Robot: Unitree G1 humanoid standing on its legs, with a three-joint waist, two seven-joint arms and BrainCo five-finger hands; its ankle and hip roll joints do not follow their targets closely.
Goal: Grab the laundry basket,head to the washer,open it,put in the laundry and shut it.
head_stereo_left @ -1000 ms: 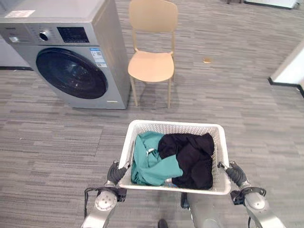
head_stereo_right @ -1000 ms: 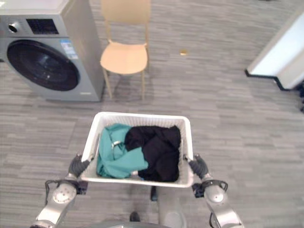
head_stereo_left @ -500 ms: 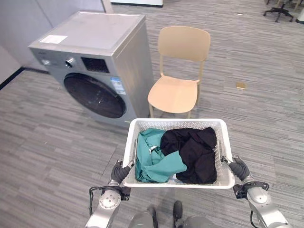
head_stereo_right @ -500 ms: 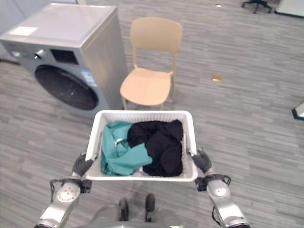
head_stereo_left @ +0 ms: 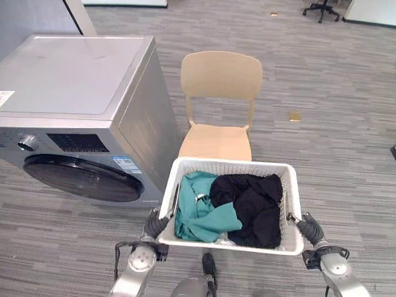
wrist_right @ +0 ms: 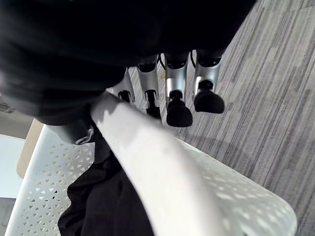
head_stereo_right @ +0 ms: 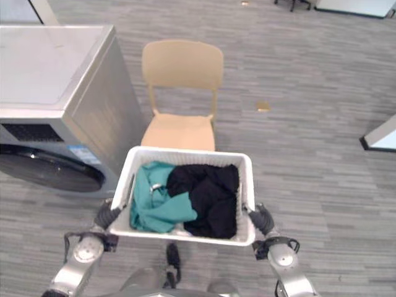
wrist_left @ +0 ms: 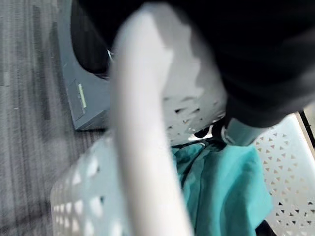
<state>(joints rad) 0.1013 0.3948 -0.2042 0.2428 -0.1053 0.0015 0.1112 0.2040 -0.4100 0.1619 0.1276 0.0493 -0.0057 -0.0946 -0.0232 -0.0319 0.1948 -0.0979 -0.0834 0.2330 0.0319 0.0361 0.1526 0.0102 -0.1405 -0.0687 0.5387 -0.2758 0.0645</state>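
Left hand [head_stereo_left: 154, 224] and right hand [head_stereo_left: 309, 228] each grip the laundry basket [head_stereo_left: 230, 168] rim

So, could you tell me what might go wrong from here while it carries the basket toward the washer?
The chair stands right beside the washer, just ahead of the laundry basket, so the basket could clip it. The washer door is shut, yet the left hand and right hand both grip basket handles, so it must be set down first.

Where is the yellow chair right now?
The chair stands on the floor just past the far rim of the white laundry basket, right beside the washer on the washer's right.
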